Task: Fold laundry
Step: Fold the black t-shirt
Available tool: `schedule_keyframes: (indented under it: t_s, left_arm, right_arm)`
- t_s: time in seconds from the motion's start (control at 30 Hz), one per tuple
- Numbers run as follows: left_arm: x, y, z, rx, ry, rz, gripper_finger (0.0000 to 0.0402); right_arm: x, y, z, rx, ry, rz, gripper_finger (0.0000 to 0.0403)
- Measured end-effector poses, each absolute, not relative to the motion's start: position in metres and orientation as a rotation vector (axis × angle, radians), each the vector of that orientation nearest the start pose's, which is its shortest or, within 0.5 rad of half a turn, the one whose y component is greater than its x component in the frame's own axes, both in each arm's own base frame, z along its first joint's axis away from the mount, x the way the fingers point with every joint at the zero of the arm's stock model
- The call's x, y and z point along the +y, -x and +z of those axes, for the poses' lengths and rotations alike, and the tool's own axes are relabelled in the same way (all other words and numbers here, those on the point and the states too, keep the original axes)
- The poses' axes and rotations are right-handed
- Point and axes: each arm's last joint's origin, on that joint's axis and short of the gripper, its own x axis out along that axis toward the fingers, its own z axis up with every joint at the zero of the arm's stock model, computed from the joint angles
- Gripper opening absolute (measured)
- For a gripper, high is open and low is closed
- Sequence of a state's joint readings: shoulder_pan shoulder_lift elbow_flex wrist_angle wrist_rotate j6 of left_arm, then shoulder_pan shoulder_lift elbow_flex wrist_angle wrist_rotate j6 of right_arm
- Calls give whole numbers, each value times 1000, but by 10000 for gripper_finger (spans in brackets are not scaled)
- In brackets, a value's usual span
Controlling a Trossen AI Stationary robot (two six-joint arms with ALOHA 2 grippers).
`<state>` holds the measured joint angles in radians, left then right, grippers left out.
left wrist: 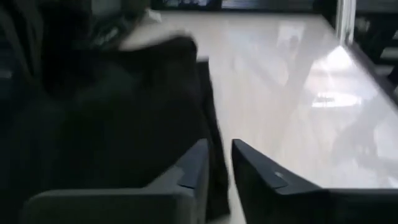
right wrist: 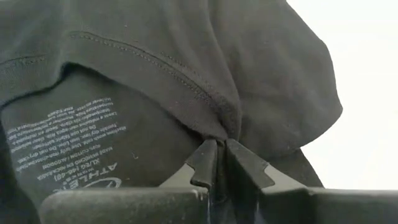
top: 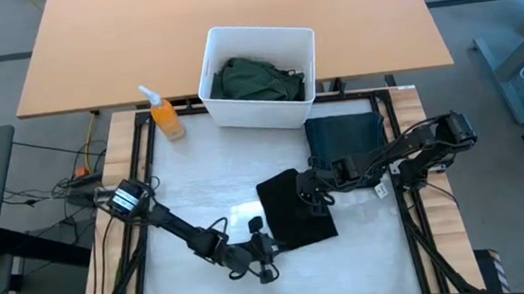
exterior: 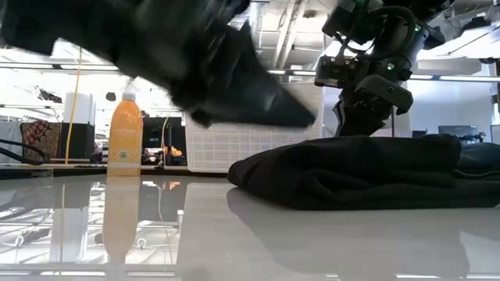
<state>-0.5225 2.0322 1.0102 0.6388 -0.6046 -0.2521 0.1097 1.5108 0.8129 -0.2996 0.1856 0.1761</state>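
High view first: we see a folded black garment (top: 294, 209) lying on the white table (top: 198, 181) between the two arms, a second folded dark garment (top: 345, 135) beside it near the right arm, and a dark green garment (top: 258, 79) inside the white bin (top: 240, 114) next to an orange bottle (top: 166, 115). Our right gripper (right wrist: 216, 163) pinches a fold of the black garment between nearly closed fingers. Our left gripper (left wrist: 217, 163) sits at the garment's near edge, fingers only narrowly parted, and we cannot tell whether cloth is caught between them.
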Motion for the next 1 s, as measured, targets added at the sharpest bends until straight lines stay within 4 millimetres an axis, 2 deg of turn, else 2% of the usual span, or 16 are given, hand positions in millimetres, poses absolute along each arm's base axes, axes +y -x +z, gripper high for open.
schedule_keyframes:
  t_s: [0.23, 0.4, 0.57, 0.8, 0.9, 1.0]
  left_arm:
    - [-186, -363, 132, 352, 0, 121, 153]
    - [-184, -364, 130, 409, -32, 187, 184]
    - [-184, -365, 130, 416, -34, 185, 184]
    - [-186, -376, 103, 448, 46, 159, 179]
    - [-188, -380, 106, 431, 38, 182, 159]
    - [-191, -379, 106, 444, 2, 213, 114]
  right_arm:
    - [24, -282, 175, 972, -19, -162, 59]
    - [24, -282, 175, 969, -20, -162, 59]
    - [24, -282, 175, 967, -20, -162, 59]
    - [24, -282, 175, 970, -20, -162, 59]
    - [23, -280, 174, 998, -20, -167, 59]
    - [23, -277, 172, 1031, -16, -170, 59]
